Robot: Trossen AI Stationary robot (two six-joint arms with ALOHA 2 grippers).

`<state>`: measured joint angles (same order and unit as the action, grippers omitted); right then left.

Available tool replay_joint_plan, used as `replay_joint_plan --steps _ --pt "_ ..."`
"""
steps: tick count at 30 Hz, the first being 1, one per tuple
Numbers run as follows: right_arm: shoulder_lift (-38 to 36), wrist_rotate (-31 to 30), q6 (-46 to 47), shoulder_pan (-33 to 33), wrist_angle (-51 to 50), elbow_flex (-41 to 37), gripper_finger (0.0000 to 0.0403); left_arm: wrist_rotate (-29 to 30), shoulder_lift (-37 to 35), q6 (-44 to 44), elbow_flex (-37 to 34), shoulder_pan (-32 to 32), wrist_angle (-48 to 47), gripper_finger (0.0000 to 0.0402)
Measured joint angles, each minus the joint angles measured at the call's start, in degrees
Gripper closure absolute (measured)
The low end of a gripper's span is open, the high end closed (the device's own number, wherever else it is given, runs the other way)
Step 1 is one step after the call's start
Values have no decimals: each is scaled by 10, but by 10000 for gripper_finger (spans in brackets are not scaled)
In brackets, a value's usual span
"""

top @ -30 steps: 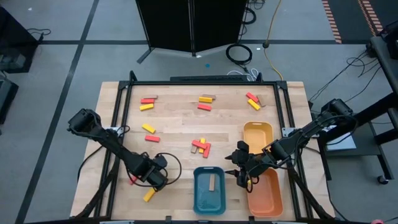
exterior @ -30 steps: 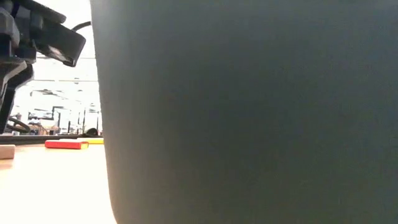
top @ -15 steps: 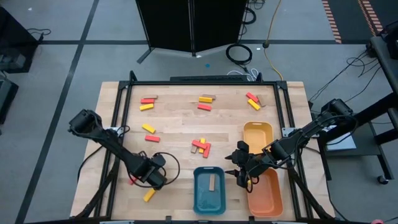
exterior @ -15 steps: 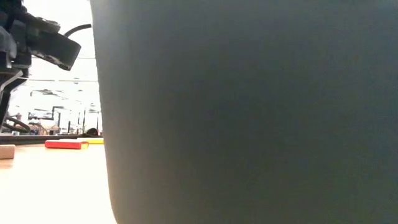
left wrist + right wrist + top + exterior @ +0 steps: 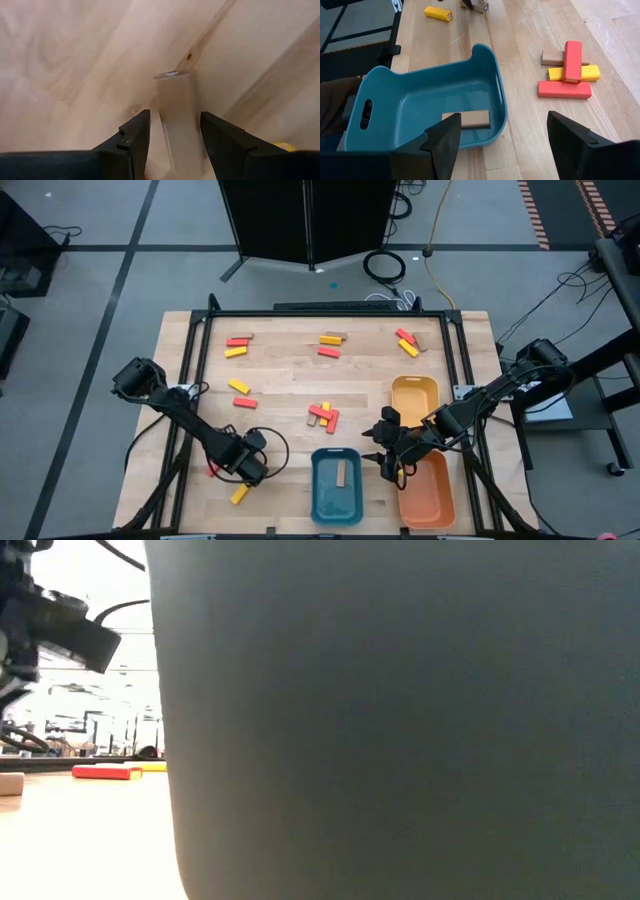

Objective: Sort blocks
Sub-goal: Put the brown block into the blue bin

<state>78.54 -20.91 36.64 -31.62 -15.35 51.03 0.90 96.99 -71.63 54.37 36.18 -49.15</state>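
Note:
My left gripper (image 5: 250, 467) stands near the table's front left, pointing down, part open over a tan block (image 5: 175, 107). My right gripper (image 5: 385, 455) hangs open beside the blue tray (image 5: 337, 502), between it and the orange tray (image 5: 428, 498). Nothing is between its fingers (image 5: 500, 145). One tan block (image 5: 467, 120) lies flat on the blue tray's floor. A yellow block (image 5: 240, 494) lies on the table just in front of my left gripper. My left gripper does not grip the tan block; its two open fingers stand at two opposite long sides (image 5: 162, 132). The fingers come from above. The block lies on the table below them.
Loose red, yellow and tan blocks lie in small heaps at the table's middle (image 5: 322, 415), left (image 5: 240, 393) and along the far side (image 5: 240, 345) (image 5: 332, 342) (image 5: 406, 342). A yellow tray (image 5: 414, 395) stands behind the orange one. The blue tray's wall (image 5: 400, 720) fills most of the low view.
My left gripper has sunk a little toward the table with its fingers still open over the tan block.

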Motion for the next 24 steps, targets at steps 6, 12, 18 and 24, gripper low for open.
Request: replay_joint_plan --steps 6,12,18,24 --pt "0 0 2 0 0 0 179 -12 -3 -9 -33 -1 59 231" --pt "0 0 -2 0 0 0 179 -12 -2 -11 -34 -1 60 239" --pt "0 0 -5 0 0 0 179 -18 -3 -13 -33 -1 62 310" --pt "0 0 -4 0 0 0 179 -12 -8 -1 -14 -1 51 326"
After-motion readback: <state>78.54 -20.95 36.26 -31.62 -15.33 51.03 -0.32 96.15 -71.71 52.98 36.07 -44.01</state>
